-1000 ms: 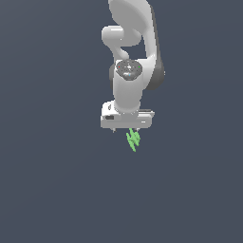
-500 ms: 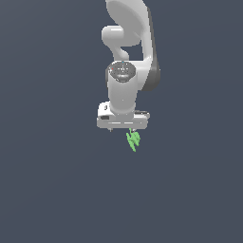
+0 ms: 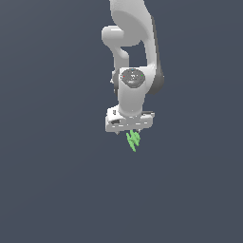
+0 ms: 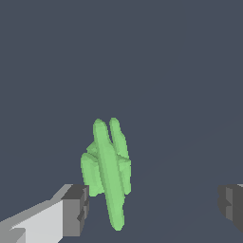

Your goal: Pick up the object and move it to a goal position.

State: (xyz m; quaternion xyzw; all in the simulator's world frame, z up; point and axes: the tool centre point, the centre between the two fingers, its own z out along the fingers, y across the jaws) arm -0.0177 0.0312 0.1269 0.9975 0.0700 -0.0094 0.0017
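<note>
The object [image 3: 133,140] is a small bright green spiky piece just under the white bar of my gripper [image 3: 130,132] in the exterior view. In the wrist view the object [image 4: 109,173] stands between the two dark grey fingertips, close to one finger [image 4: 73,211] and far from the other finger [image 4: 231,203]. My gripper [image 4: 153,206] is open wide, and neither pad touches the green piece. The fingertips themselves are mostly hidden behind the bar in the exterior view.
The white-grey arm [image 3: 135,57] rises straight above the gripper. Everything around is a plain dark grey-blue ground with no other objects, edges or containers in sight.
The gripper has come down a little toward the green object. The object has stayed in place.
</note>
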